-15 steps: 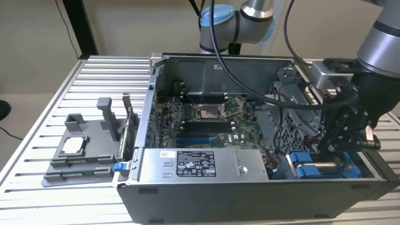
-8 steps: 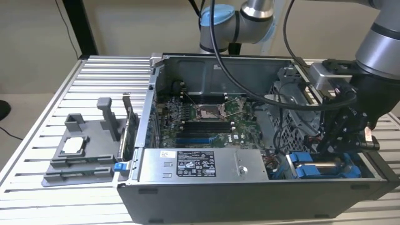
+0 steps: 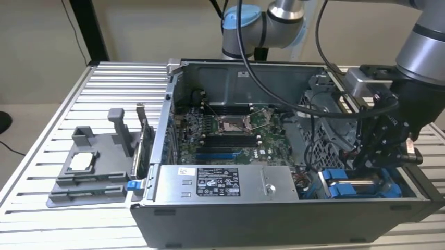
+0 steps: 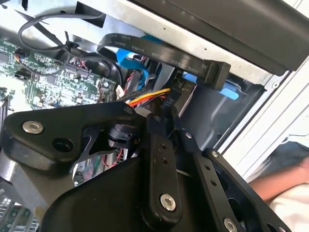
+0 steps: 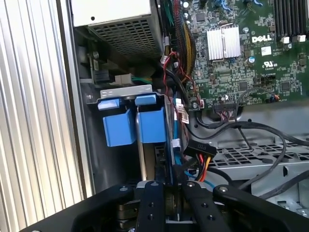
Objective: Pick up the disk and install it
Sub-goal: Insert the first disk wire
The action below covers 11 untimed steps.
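The disk (image 3: 361, 186), silver with a bright blue frame, stands on edge low in the drive bay at the front corner of the open computer case (image 3: 278, 219), on the exterior view's right. My gripper (image 3: 379, 159) reaches down into that bay from above. In the first wrist view a blue cable (image 5: 170, 145) runs straight up from near my black fingers (image 5: 150, 203), next to two blue bay tabs (image 5: 118, 126). My gripper (image 5: 169, 186) looks shut on the disk. In the second wrist view the gripper (image 4: 168, 116) points at the bay's blue plastic (image 4: 227, 92).
A grey power supply box (image 3: 222, 182) with a label sits beside the bay, and the motherboard (image 3: 230, 130) lies behind it. Loose cables (image 5: 198, 154) crowd the bay. A grey fixture (image 3: 87, 172) with a small silver chip stands outside the case. A person's arm (image 4: 285, 186) is nearby.
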Each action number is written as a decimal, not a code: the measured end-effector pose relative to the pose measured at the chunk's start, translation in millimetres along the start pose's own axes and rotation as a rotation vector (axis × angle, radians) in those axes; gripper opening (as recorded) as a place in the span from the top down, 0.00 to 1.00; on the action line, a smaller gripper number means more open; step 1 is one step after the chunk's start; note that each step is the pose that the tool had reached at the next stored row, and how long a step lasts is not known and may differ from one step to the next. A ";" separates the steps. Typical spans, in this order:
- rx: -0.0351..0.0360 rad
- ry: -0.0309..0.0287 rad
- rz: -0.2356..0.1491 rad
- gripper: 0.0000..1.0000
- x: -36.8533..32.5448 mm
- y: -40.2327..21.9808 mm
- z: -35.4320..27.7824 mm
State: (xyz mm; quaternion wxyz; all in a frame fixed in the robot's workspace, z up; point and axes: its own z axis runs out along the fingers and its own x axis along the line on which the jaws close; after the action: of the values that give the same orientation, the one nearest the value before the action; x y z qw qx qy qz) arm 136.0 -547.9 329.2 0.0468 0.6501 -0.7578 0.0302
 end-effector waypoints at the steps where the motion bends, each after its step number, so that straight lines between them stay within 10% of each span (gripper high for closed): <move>1: -0.0010 0.0025 0.000 1.00 -1.1 -0.7 0.2; 7: -0.0133 0.0210 -0.001 1.00 -3.4 -3.1 3.8; 11: -0.0139 0.0206 -0.001 1.00 -3.6 -3.2 4.9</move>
State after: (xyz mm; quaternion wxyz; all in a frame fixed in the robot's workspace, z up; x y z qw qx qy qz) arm 139.5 -545.4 323.9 0.0592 0.6500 -0.7570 0.0316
